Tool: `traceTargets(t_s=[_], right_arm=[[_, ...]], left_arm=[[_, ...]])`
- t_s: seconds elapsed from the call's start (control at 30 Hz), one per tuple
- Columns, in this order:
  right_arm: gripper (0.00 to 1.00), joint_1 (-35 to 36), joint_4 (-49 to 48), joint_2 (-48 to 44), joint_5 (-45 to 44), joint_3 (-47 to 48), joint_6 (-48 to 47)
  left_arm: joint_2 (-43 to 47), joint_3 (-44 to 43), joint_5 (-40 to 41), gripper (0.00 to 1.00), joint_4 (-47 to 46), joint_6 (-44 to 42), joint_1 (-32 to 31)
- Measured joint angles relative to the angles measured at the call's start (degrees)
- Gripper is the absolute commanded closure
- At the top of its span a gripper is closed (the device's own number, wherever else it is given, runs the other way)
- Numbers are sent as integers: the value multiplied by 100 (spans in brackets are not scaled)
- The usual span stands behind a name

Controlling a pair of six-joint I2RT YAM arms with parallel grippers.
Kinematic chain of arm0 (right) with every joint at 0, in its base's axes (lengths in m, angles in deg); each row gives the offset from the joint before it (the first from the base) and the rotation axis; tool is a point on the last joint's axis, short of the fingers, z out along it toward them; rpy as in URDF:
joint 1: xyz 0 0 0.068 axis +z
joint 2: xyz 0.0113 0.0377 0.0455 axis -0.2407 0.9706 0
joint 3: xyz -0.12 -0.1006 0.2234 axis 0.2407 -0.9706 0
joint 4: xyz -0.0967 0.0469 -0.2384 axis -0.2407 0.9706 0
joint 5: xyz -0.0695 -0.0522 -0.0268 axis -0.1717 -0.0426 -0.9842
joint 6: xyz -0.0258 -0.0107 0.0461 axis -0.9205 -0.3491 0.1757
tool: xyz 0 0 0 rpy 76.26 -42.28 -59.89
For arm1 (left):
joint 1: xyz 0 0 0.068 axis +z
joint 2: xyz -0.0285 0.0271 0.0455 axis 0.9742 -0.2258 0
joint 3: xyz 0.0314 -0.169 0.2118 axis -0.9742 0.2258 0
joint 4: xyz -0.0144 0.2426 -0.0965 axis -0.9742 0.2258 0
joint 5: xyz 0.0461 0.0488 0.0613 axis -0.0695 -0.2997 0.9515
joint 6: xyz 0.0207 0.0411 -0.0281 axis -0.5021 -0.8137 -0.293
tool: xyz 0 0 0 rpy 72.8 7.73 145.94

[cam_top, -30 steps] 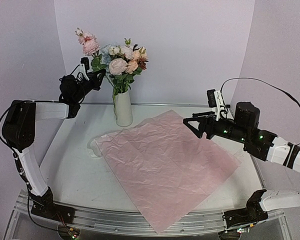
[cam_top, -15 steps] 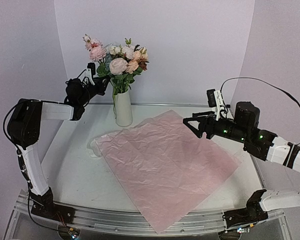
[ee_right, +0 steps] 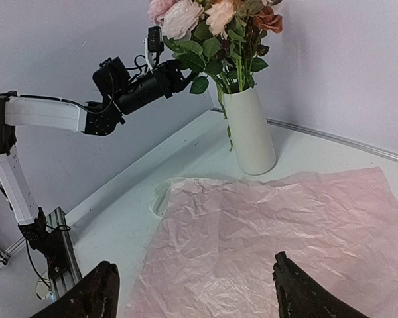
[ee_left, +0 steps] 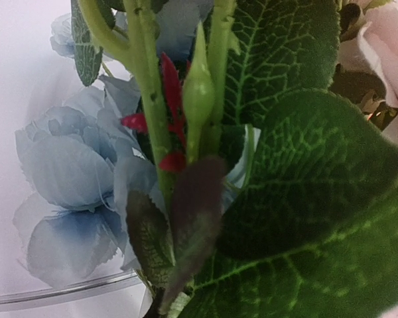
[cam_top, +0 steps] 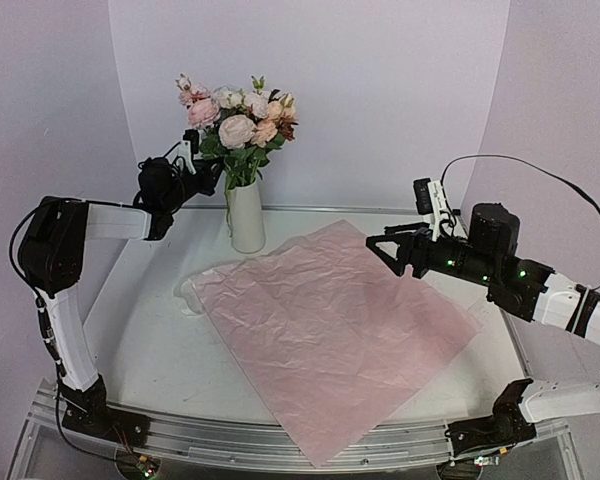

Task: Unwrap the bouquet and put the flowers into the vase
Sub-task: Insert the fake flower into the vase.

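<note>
The left gripper (cam_top: 202, 168) sits among the leaves, jaws closed on what looks like a last pink stem of the flowers (cam_top: 242, 125). The rest stand in the vase (cam_top: 246, 215), back-left on the bench (cam_top: 130, 330). The pink paper (cam_top: 330, 320) lies unwrapped, flat, reaching the near edge. The right gripper (cam_top: 381, 256) hovers above it, jaws apart and empty, with open room around.

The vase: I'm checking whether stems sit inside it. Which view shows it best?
Right wrist: the vase stands whole and largest, stems entering its mouth. Top external shows it whole but smaller. Left wrist shows only leaves and blooms.
</note>
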Motion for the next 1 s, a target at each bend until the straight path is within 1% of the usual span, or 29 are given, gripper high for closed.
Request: traceTargets(t_s=[0.43,0.53,0.67,0.77,0.93,1.0], right_arm=[[20,0,13,-26,0,0,2],[20,0,22,-41,0,0,5],[20,-1,35,-46,2,0,18],[20,0,37,-46,2,0,20],[20,0,39,-46,9,0,34],[20,0,41,-46,18,0,43]], left_arm=[[-180,4,2,99,-128,-34,-24],[-248,7,9,94,-200,-29,-30],[-255,7,11,92,-220,-12,-30],[-253,9,28,82,-218,-1,-32],[-242,125,129,72,114,16,-36],[-234,189,170,67,252,28,-43]])
